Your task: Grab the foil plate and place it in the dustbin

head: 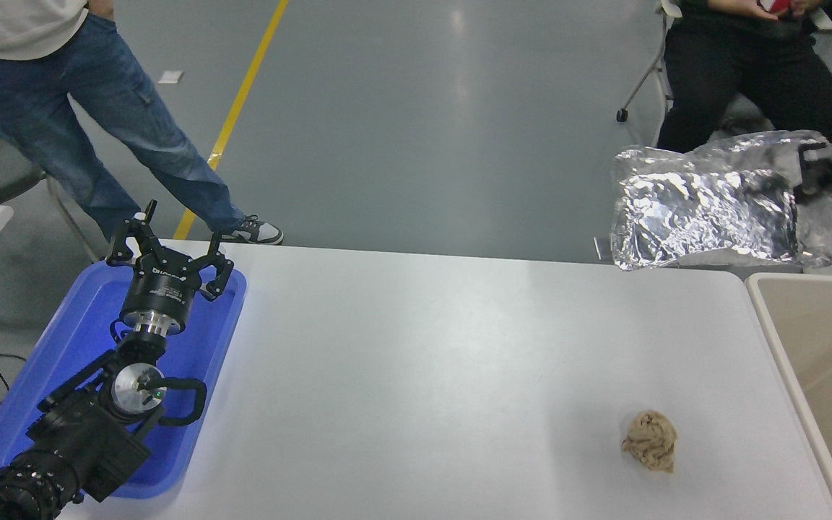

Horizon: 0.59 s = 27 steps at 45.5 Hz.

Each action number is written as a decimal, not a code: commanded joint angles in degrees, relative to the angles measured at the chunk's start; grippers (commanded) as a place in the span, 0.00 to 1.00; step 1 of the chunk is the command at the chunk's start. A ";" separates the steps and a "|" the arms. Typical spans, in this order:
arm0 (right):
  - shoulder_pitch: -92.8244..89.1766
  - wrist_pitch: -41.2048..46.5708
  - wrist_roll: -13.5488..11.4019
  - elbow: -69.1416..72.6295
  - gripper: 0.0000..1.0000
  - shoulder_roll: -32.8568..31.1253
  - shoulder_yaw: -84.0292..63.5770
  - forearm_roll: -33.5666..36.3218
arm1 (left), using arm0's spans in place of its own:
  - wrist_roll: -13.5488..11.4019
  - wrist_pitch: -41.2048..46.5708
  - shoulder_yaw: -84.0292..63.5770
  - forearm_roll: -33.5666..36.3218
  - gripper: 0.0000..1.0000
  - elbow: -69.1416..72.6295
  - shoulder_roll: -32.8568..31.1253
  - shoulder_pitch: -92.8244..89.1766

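The foil plate (705,213), a wrinkled silver tray, hangs in the air at the upper right, above the table's far right corner and just left of the dustbin. My right gripper (809,170) is shut on the plate's right rim; most of that arm is out of the picture at the right edge. The dustbin (817,347), beige inside with a thick off-white rim, stands against the table's right side, below and right of the plate. My left gripper (167,253) is open and empty, parked over the blue tray at the lower left.
A tan paper wad (649,440) lies on the white table (416,375) near the front right. A shallow blue tray (76,339) sits at the table's left end. One person stands at the far left (98,108); another sits at the far right (741,65).
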 commanded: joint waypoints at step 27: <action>-47.29 -23.98 -0.71 -35.61 0.00 5.17 1.34 20.96 | 0.00 0.02 0.00 0.03 1.00 0.00 0.01 -0.09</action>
